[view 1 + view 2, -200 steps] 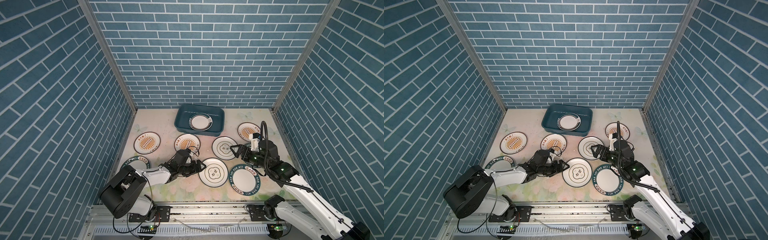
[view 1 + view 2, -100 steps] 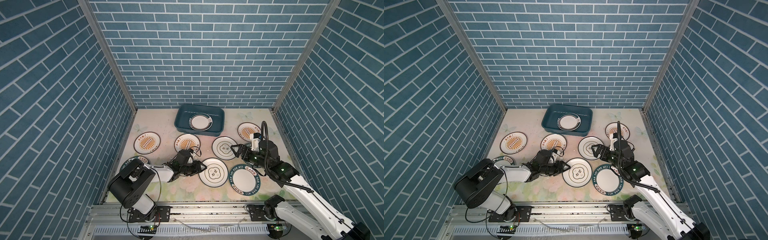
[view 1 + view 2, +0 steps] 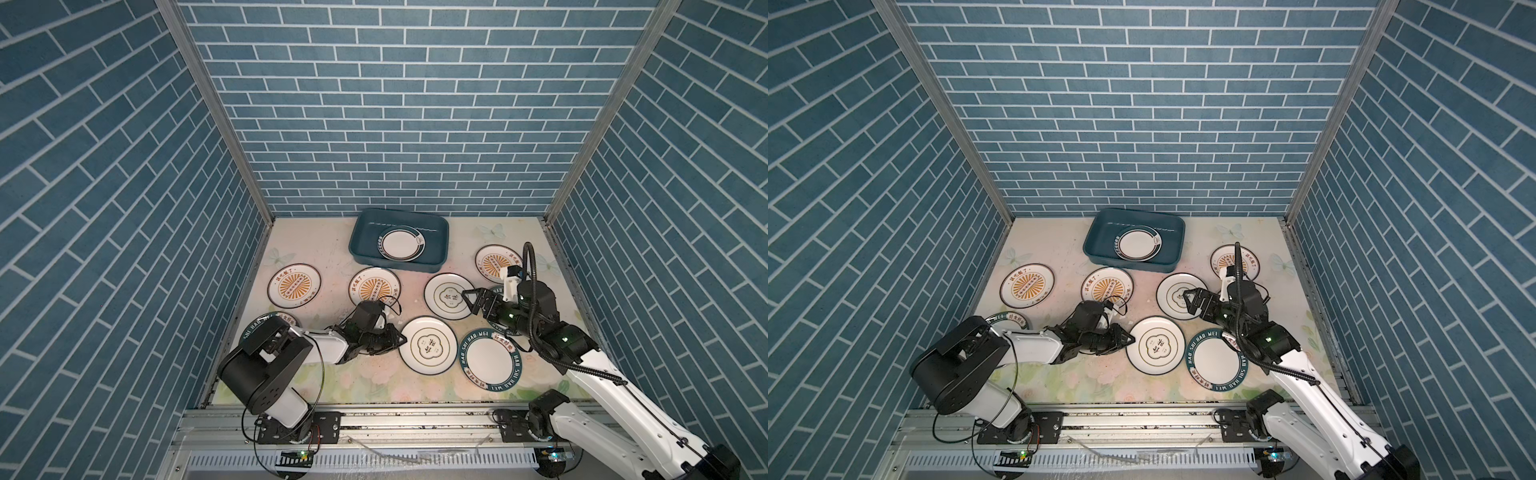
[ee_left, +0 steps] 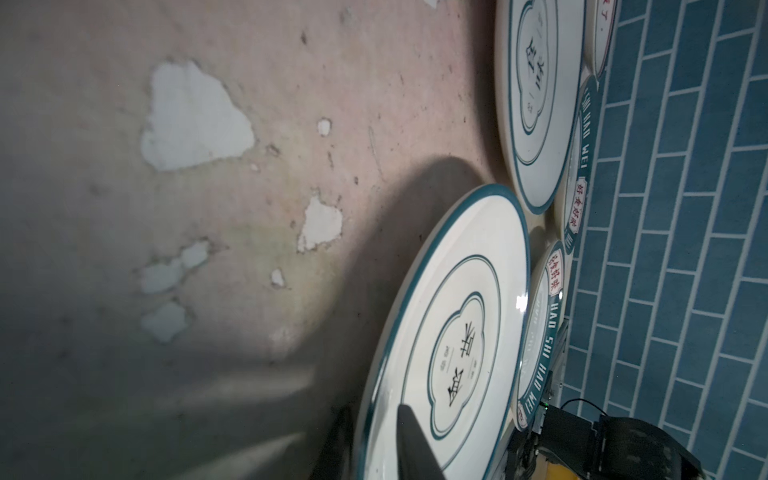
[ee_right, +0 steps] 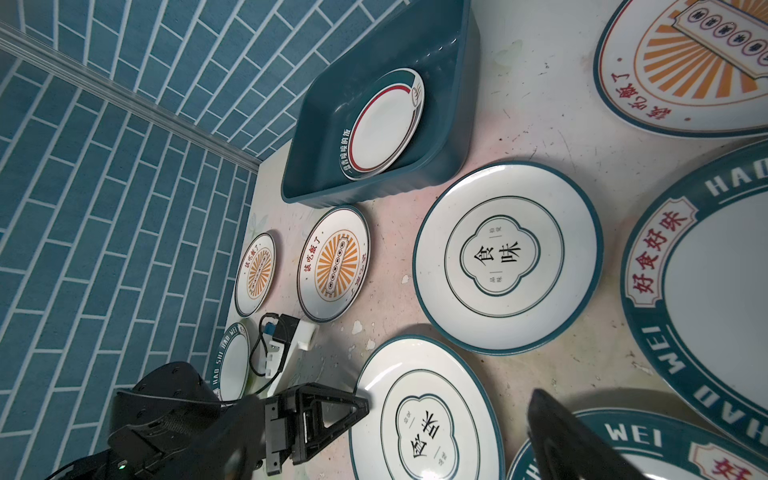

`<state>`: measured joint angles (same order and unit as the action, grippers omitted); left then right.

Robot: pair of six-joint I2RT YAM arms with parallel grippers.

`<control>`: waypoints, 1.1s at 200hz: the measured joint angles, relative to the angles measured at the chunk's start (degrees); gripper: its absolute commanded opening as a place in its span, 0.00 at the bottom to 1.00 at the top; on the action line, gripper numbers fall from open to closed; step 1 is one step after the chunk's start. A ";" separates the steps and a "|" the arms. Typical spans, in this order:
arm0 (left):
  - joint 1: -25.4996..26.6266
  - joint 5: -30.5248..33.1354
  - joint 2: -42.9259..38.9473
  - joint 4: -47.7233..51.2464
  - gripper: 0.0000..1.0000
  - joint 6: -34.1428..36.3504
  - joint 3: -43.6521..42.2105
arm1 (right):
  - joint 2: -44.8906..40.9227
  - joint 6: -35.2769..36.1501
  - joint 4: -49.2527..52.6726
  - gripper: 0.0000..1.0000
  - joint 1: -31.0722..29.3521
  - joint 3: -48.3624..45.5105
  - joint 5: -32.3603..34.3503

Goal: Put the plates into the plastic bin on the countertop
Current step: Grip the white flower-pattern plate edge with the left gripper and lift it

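Note:
The teal plastic bin stands at the back of the flowered countertop with a green-rimmed plate in it. Several plates lie around it. At the front middle lies a quatrefoil plate. My left gripper is shut on its left rim, one finger on top and one beneath. My right gripper hangs open and empty over the right edge of the farther quatrefoil plate.
Sunburst plates lie across the middle. A green lettered plate touches the held plate on its right; another sits partly under the left arm. Blue brick walls close three sides; a metal rail runs along the front.
The left gripper's jaws have closed onto the front quatrefoil plate's rim, and the left arm's shoulder has swung round. The right arm has not moved.

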<state>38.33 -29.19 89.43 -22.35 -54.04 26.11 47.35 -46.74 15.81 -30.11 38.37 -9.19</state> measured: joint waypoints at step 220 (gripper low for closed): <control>-6.12 1.51 -32.96 32.09 0.00 4.87 7.96 | -0.13 0.04 -0.66 0.99 0.00 0.02 -0.37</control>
<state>32.21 -27.68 56.47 9.74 -49.17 34.06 47.22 -46.70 15.16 -30.11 38.39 -9.56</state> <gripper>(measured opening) 0.083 0.988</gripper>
